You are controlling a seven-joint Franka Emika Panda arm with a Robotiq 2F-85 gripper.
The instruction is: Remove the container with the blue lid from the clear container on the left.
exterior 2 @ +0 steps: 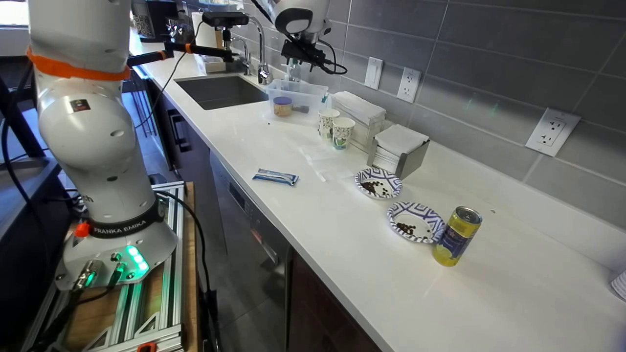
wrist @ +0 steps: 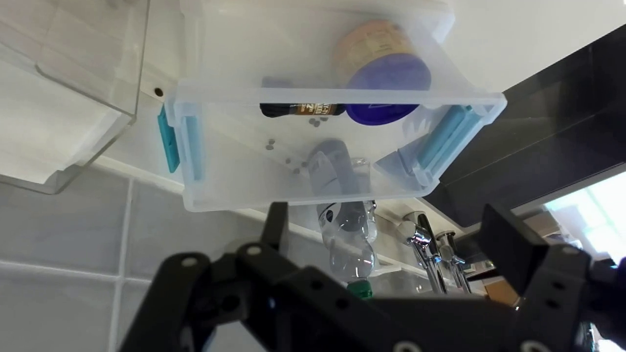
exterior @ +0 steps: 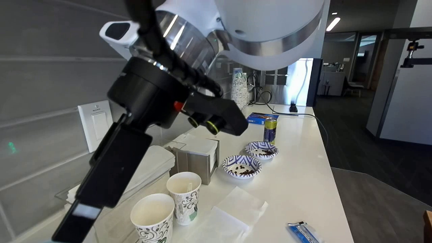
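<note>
The container with the blue lid [exterior 2: 282,106] is a small yellow-orange tub standing inside the clear container [exterior 2: 313,89], near the sink-side end. In the wrist view its blue lid [wrist: 391,73] shows partly through the clear container's wall [wrist: 234,146]. A small dark bottle [wrist: 303,108] lies beside it. My gripper [wrist: 386,222] is open, with its fingers wide apart and nothing held between them. In an exterior view the gripper [exterior 2: 305,53] hangs above the clear container, towards the wall. In an exterior view its black finger [exterior: 101,175] points down and the clear container is out of view.
Two paper cups [exterior 2: 328,122] and a clear napkin box [exterior 2: 364,127] stand beside the clear container. The sink [exterior 2: 220,92] and faucet [exterior 2: 264,71] lie on its other side. A green-capped bottle [wrist: 349,244] stands behind it by the tiled wall [wrist: 63,234].
</note>
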